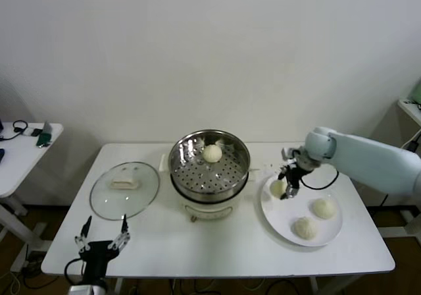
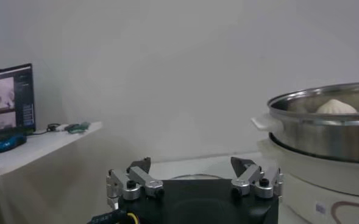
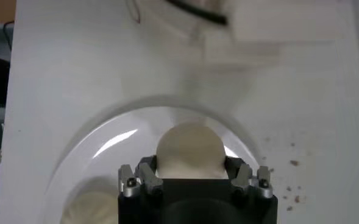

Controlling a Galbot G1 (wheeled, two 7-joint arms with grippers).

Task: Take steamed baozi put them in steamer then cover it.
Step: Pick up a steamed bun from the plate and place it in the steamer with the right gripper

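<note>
The steamer (image 1: 181,170) stands open at the table's middle with one baozi (image 1: 212,153) on its perforated tray. The glass cover (image 1: 124,188) lies flat to its left. Three baozi are on the white plate (image 1: 283,219) at the right: two free ones (image 1: 323,207) (image 1: 304,227) and one (image 1: 277,187) at the plate's far left edge. My right gripper (image 1: 288,188) is down on that one; in the right wrist view its fingers (image 3: 147,173) press both sides of the baozi (image 3: 189,149). My left gripper (image 1: 103,237) is open and empty near the front left edge.
A side table (image 1: 20,157) with small items stands at the far left. In the left wrist view the steamer (image 2: 325,131) with its baozi (image 2: 335,107) rises to one side, and a monitor (image 2: 7,97) stands on the side table.
</note>
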